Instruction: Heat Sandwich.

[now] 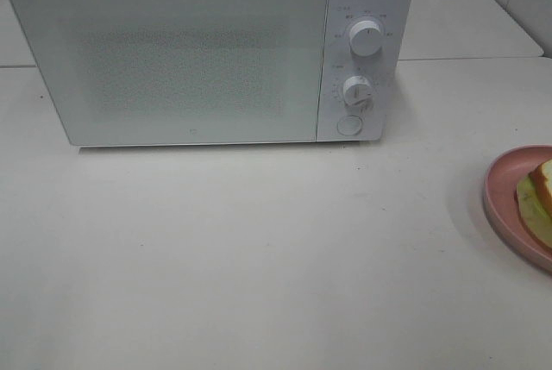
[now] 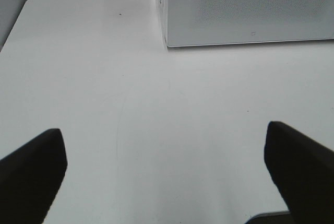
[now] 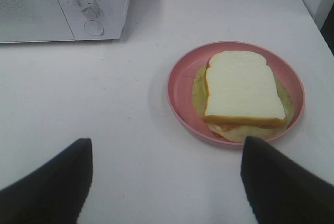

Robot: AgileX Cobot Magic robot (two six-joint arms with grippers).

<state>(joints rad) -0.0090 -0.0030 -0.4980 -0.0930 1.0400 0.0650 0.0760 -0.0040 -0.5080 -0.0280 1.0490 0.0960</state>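
Observation:
The sandwich (image 3: 242,88), white bread with a tan crust over pale yellow-green filling, lies on a round pink plate (image 3: 180,85). In the high view only a corner of the sandwich (image 1: 539,193) and part of the plate (image 1: 500,189) show at the right edge. The white microwave (image 1: 207,51) stands at the back with its door shut. My right gripper (image 3: 166,179) is open, its dark fingers short of the plate with nothing between them. Over bare table in front of the microwave's (image 2: 245,7) left corner, my left gripper (image 2: 166,174) is open wide and empty. Neither arm shows in the high view.
Two white knobs (image 1: 366,38) and a round button (image 1: 349,125) sit on the microwave's right panel. A seam splits the white table (image 1: 259,249) behind the microwave. The table's left edge (image 2: 13,36) shows in the left wrist view.

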